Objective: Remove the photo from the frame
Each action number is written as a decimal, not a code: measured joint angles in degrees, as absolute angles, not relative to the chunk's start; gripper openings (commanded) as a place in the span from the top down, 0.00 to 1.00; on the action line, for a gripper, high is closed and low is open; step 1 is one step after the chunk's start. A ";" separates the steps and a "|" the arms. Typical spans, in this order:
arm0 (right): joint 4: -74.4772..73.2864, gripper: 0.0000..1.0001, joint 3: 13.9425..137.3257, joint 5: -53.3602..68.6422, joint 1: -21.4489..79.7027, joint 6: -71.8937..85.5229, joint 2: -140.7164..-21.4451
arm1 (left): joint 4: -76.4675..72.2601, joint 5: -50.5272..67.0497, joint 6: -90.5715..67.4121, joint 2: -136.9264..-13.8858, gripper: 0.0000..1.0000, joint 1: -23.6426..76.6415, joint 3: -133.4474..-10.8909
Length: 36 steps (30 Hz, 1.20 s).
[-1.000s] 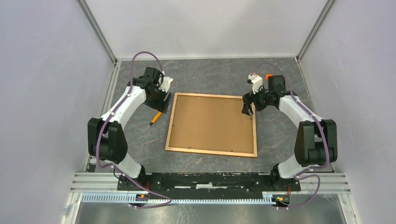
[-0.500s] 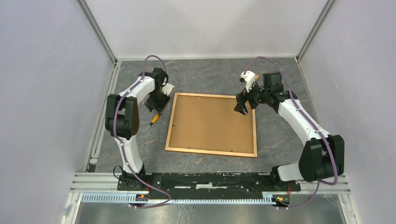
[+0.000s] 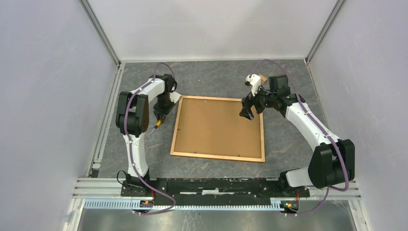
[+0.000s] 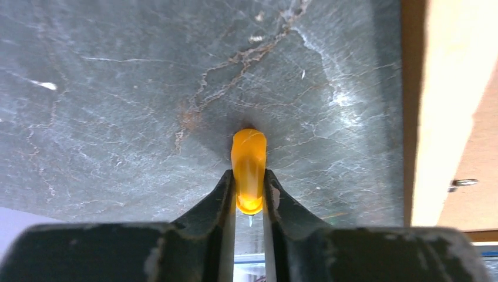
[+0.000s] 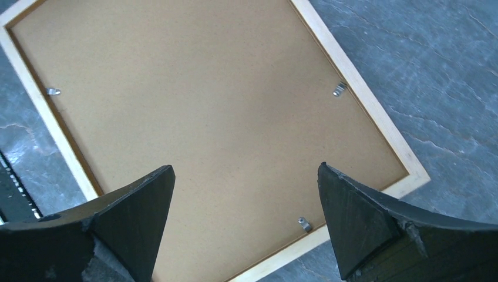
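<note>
Left wrist view: L gripper (image 4: 249,176) fingers pinched on the orange handle of a small tool, prob. a screwdriver (image 4: 248,155), lying on table (image 4: 117,88) just left of frame (image 3: 217,155). Frame lies flat mid-table, back side up. Brown backing board (image 3: 219,126) fills it, w/ metal tabs (image 5: 339,89) at edges. R gripper (image 5: 245,170) fingers wide apart, above frame's far-right corner.

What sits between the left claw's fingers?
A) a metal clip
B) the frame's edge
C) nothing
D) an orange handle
D: the left wrist view shows the left claw with its fingers on either side of an orange handle, beside the frame.
</note>
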State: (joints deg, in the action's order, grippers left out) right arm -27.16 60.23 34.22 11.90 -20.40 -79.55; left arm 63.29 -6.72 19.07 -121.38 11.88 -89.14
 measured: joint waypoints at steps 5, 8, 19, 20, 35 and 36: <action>-27.75 0.02 62.48 36.10 14.61 -19.22 -79.57 | 63.53 -0.84 18.02 -118.10 0.98 10.94 -93.54; -27.55 0.02 65.69 38.00 15.97 -17.63 -79.72 | 62.63 5.30 15.90 -110.08 0.98 10.07 -96.47; -14.61 0.02 76.27 47.11 25.43 -4.01 -82.00 | 44.12 35.42 -6.39 -76.03 0.98 9.52 -93.27; -12.64 0.02 76.36 48.07 26.48 -1.98 -82.11 | 41.63 37.26 -9.15 -74.39 0.98 9.50 -91.13; 3.25 0.21 78.15 53.34 39.18 13.61 -85.93 | 4.78 47.29 -43.05 -64.03 0.98 9.50 -65.73; 2.98 0.23 78.54 53.32 39.57 13.52 -86.26 | 2.68 47.77 -44.62 -63.37 0.98 9.50 -64.82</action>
State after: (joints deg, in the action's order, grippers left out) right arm 2.98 78.54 53.32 39.57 13.52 -86.26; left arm 2.68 47.77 -44.62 -63.37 9.50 -64.82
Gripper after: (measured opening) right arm 0.806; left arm 0.224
